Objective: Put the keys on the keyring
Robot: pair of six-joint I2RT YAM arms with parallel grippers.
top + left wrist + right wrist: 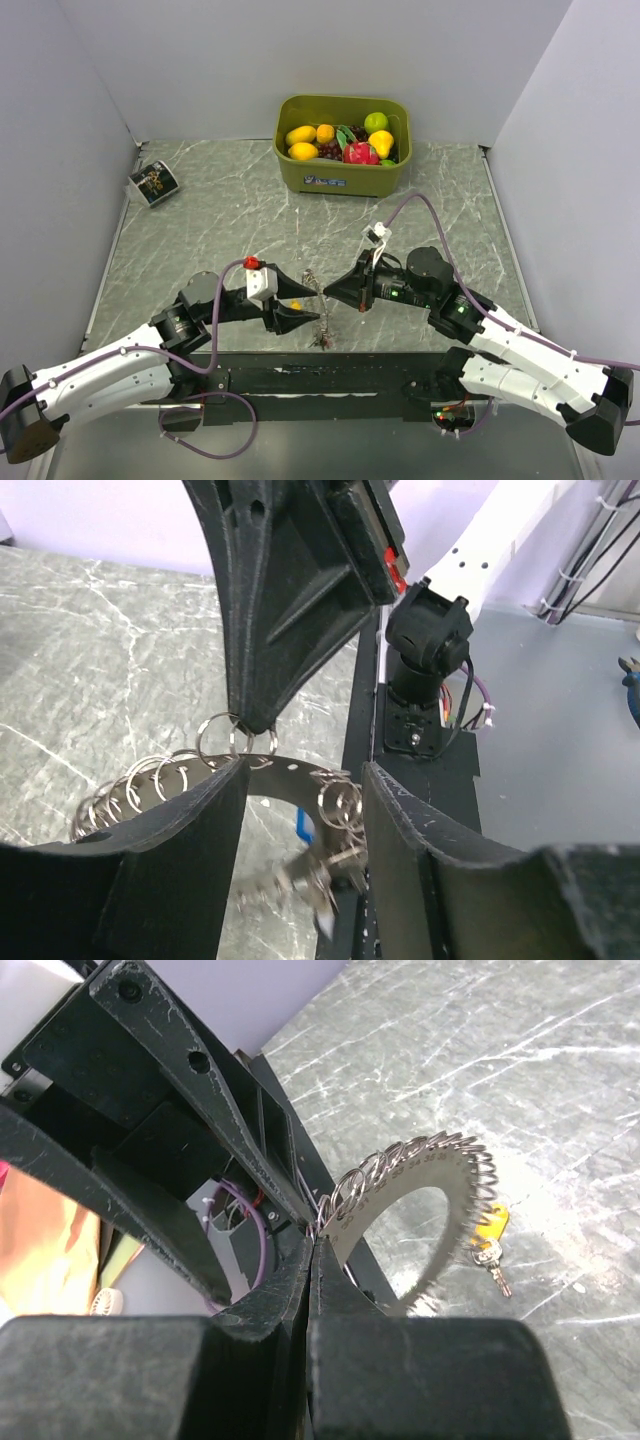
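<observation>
The right claw [314,1248] is pressed together, its two tips clamped on one end of the keyring [452,1182], a flat grey crescent with a row of small wire loops along its outer edge. In the right wrist view the crescent sweeps up from the pinch toward 1 o'clock and curls back down toward 5 o'clock, its hollow facing 7 o'clock. The left claw [302,772] stands wide apart. The band of the keyring crosses the gap between its fingers [190,860], but I cannot tell whether it touches them. In the left wrist view the right claw comes in from 12 o'clock and its tip meets the loops just above that gap.

From above, the keyring shows edge-on as a thin line with its long axis running 12 to 6 o'clock. It sits between the two claws, near the 6 o'clock edge of the table [200,230]. Wire loops [322,340] hang bunched at its 6 o'clock end. A yellow-headed key [490,1225] lies on the table at 4 o'clock of the crescent in the right wrist view. A green bin [345,178] of toy fruit stands well apart at the table's 12 o'clock
</observation>
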